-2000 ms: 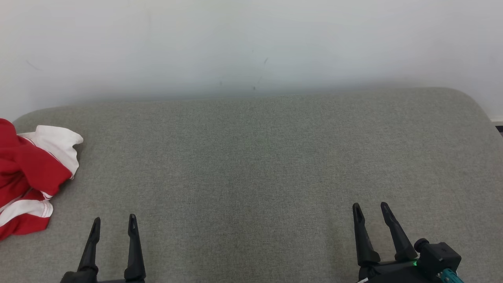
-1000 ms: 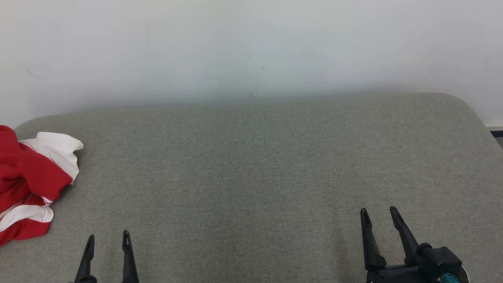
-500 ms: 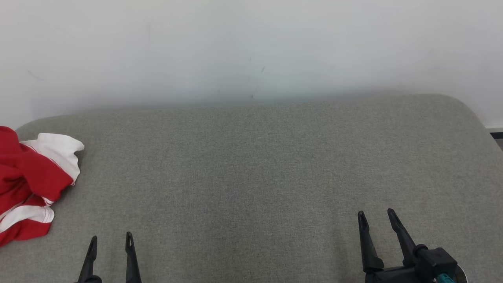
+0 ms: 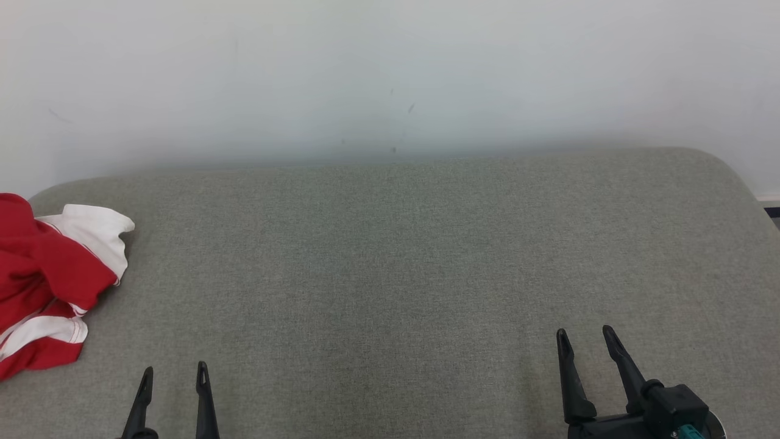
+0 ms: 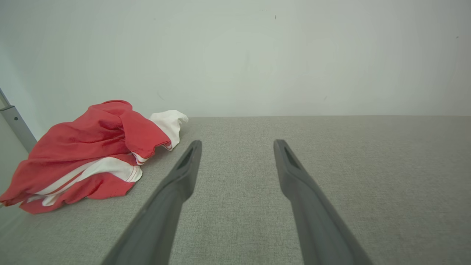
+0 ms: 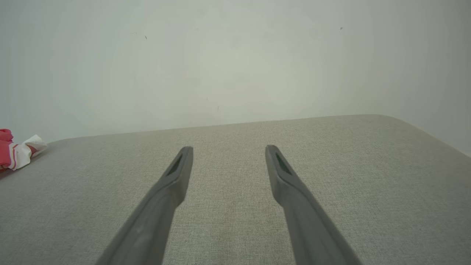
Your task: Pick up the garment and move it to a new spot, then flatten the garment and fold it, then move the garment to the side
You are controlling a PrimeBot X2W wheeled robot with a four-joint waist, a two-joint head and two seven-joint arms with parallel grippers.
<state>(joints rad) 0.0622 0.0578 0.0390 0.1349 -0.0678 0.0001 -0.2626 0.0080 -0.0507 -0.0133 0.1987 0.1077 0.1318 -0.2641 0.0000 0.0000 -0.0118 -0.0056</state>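
The head view looks forward and down from high up onto a grey padded surface [image 4: 390, 274] backed by a pale wall [image 4: 390, 61]. Both wrist views sit low and close over that surface, facing the wall almost level. All three share the red-and-white garment [image 4: 49, 280]: at the head frame's left edge, large at left in the left wrist view, tiny at far left in the right wrist view.
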